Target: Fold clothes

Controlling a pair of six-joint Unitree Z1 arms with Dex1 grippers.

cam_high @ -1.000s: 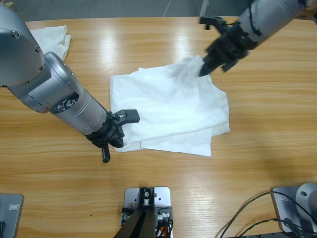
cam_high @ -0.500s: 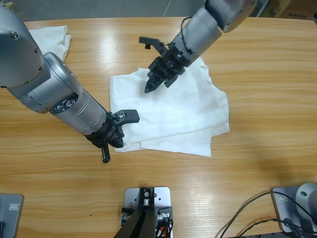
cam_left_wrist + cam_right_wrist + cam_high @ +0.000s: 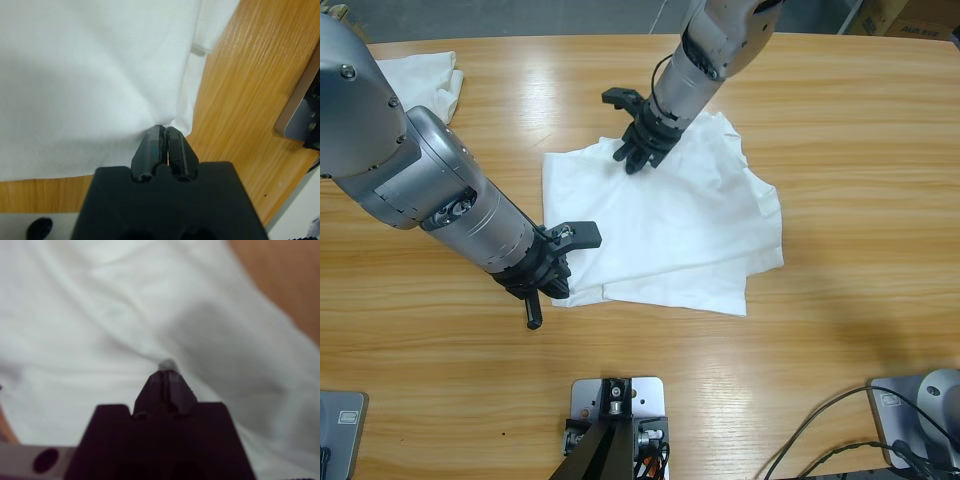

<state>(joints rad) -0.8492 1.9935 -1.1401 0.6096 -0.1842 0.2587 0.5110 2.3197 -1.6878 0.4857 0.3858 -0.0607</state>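
Left pincer (image 3: 552,288) clamps the T-shirt (image 3: 670,225) at its near-left corner; right pincer (image 3: 632,158), now lower, sweeps shut over it near its far edge; bare desk (image 3: 860,200) all round.

My white T-shirt (image 3: 670,225) lies folded and mostly flat at the middle of the table (image 3: 840,300), layered edges along its near side. A second white garment (image 3: 425,75) sits bunched at the table's far left corner.
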